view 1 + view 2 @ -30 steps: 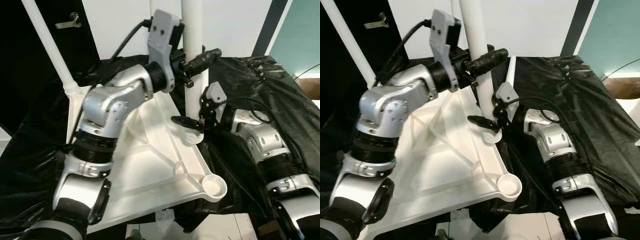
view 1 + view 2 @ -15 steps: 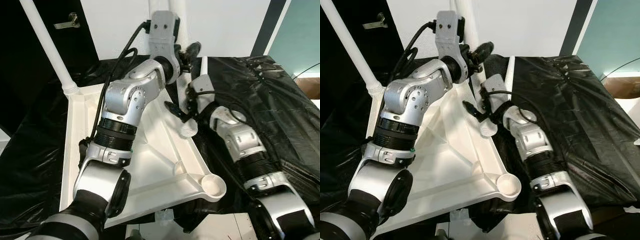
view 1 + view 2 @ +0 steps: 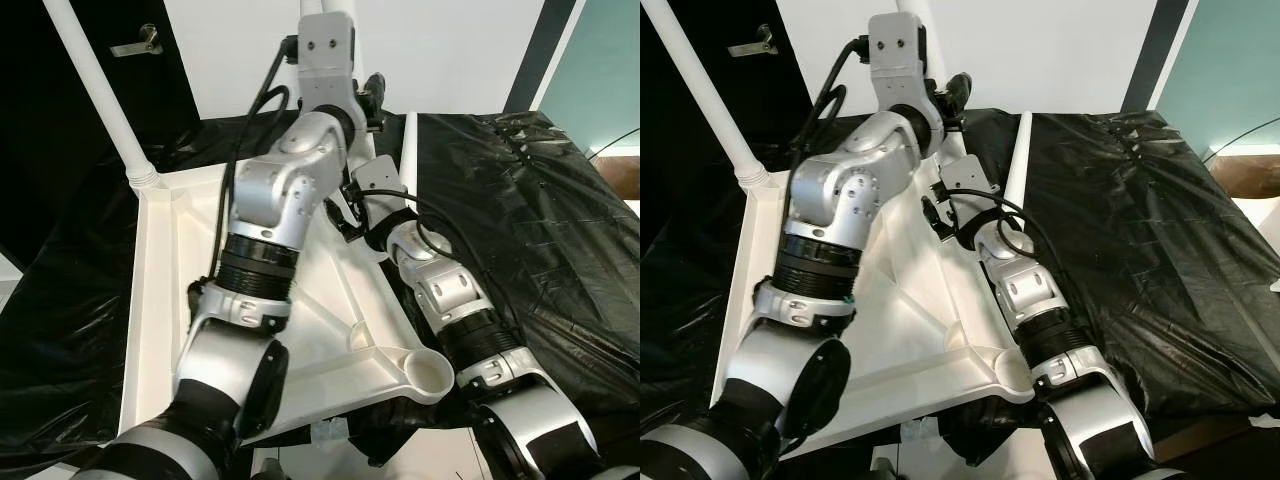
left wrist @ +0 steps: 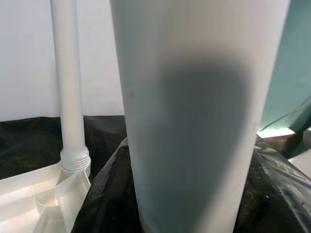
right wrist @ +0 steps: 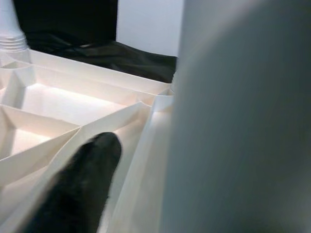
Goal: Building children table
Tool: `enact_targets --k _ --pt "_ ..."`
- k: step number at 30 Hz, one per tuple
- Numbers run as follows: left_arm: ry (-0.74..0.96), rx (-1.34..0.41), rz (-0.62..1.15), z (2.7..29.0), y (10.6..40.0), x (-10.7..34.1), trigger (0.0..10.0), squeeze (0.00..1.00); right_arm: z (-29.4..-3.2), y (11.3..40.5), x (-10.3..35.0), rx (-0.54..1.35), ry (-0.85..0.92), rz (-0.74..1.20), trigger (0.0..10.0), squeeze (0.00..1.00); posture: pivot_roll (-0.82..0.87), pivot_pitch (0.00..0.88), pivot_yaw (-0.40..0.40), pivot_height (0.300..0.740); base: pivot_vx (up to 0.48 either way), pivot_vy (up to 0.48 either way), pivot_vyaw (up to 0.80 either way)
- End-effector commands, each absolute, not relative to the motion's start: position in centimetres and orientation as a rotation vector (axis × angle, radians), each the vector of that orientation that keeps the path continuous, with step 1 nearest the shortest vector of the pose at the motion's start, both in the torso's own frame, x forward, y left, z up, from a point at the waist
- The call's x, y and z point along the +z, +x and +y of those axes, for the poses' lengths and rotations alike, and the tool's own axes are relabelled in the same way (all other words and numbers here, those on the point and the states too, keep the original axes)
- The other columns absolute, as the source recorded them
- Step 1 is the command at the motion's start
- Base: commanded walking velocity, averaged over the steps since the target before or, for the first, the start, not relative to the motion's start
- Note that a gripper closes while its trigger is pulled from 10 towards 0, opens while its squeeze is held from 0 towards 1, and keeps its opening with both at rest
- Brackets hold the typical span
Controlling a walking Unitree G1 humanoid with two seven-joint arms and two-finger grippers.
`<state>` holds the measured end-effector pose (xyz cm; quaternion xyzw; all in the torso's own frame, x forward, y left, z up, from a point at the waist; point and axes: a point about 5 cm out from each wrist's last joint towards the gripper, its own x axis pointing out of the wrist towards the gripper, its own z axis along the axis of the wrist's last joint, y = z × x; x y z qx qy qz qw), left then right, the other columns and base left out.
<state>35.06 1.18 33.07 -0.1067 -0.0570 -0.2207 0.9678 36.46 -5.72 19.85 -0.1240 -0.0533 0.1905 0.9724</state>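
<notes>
The white children's tabletop (image 3: pixel 170 300) lies upside down on black sheeting, ribs up. One white leg (image 3: pixel 100 90) stands screwed into its far left corner. A second leg (image 4: pixel 189 121) stands upright at the far right corner. My left gripper (image 3: pixel 372 95) is shut high up on a third, nearer leg. My right gripper (image 3: pixel 345 215) is low at the leg's foot (image 5: pixel 243 121); one black finger (image 5: pixel 87 170) shows there, apart from the leg, over the ribs. A fourth leg (image 3: pixel 407 150) lies loose on the sheet to the right.
The near right corner has an empty round socket (image 3: pixel 428 372). Black plastic sheeting (image 3: pixel 540 200) covers the surface around the tabletop. A dark door with a handle (image 3: pixel 140 42) stands at the back left, a white wall behind.
Both arms have reached farther away, shifting the held leg a little to the left, still by the tabletop's right edge. The head view has not shifted.
</notes>
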Motion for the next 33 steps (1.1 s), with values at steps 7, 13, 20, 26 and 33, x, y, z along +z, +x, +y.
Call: enact_targets --k 7,13,20,26,33 --pt "-0.215 -0.471 -0.170 -0.1 34.1 34.5 10.0 0.00 -5.5 36.7 20.2 0.345 -0.258 -0.120 0.0 0.00 0.11 0.000 0.000 0.740 0.000 0.000 0.00" --pt "-0.201 -0.477 -0.183 -0.3 34.1 34.6 10.0 0.00 -5.7 36.8 20.2 0.327 -0.258 -0.126 0.0 0.00 0.10 0.000 0.005 0.740 0.000 0.000 0.00" --pt "-0.213 -0.583 -0.215 -0.5 33.7 34.6 10.0 1.00 -6.9 37.1 20.6 0.355 -0.226 -0.122 10.0 0.00 0.09 0.000 0.012 0.740 0.000 0.000 0.00" --pt "-0.175 -0.705 -0.250 0.2 33.3 34.9 10.0 0.00 -8.5 37.2 21.1 0.474 -0.193 -0.124 10.0 0.00 0.08 0.001 0.018 0.740 0.000 0.000 0.00" --pt "-0.123 -0.836 -0.264 1.2 32.6 35.0 10.0 0.00 -9.7 37.0 21.8 0.615 -0.185 -0.133 10.0 0.00 0.08 0.003 0.019 0.740 0.000 0.000 0.00"
